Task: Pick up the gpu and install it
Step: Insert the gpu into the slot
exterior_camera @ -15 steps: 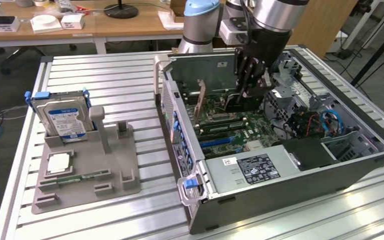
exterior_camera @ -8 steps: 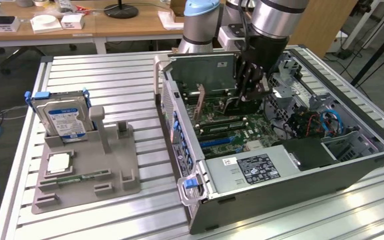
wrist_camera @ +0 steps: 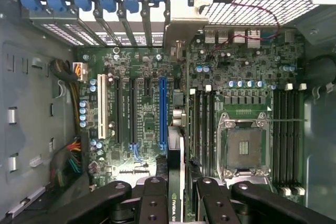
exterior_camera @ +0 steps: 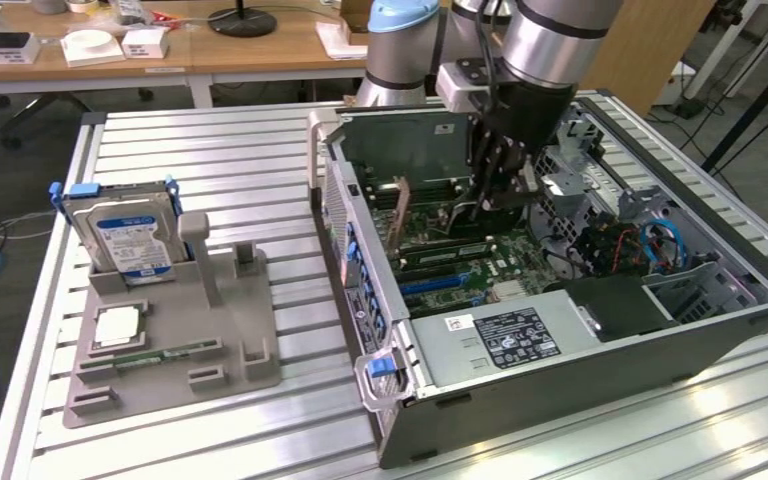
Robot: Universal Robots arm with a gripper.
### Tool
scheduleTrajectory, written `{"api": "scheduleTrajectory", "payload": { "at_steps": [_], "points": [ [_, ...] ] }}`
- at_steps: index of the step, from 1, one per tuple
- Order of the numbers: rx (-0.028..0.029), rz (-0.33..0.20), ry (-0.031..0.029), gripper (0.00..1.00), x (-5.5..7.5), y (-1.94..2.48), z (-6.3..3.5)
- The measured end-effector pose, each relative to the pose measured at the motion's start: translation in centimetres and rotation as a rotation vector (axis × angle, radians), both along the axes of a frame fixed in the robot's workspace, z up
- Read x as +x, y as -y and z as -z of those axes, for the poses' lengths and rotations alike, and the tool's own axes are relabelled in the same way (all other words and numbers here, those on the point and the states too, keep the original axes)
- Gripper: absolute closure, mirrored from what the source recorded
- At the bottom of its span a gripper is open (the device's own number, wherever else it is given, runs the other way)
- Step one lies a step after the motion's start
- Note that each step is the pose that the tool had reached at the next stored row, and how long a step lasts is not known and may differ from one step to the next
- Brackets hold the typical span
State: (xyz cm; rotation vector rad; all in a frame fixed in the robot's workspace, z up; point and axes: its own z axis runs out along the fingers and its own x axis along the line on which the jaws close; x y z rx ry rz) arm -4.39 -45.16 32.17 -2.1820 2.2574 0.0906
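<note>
The gpu (exterior_camera: 404,145) is a green card standing on edge inside the open computer case (exterior_camera: 704,320), above the motherboard (exterior_camera: 491,265). My gripper (exterior_camera: 498,195) reaches down from above and is shut on the card's end away from the case's slot wall. In the wrist view the gpu (wrist_camera: 177,145) shows edge-on between my black fingers (wrist_camera: 152,198). Its silver bracket (wrist_camera: 181,24) points toward the row of blue slot clips (wrist_camera: 105,1). The card's edge runs just beside the long blue slot (wrist_camera: 163,114). I cannot tell whether it touches a slot.
On the exterior view's left, a grey holder (exterior_camera: 224,330) carries a silver hard drive with a blue label (exterior_camera: 124,235), a square chip (exterior_camera: 117,325) and a memory stick (exterior_camera: 157,355). The case's power supply (exterior_camera: 518,335) and cables (exterior_camera: 638,245) lie near the card.
</note>
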Motion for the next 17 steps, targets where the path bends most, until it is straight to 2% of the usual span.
{"api": "scheduleTrajectory", "payload": {
  "at_steps": [14,17],
  "points": [
    [0.0,0.0,0.0001,0.74,-0.1,0.14,2.5],
    [-0.0001,0.0,0.0001,0.74,-0.2,0.33,2.82]
  ]
}}
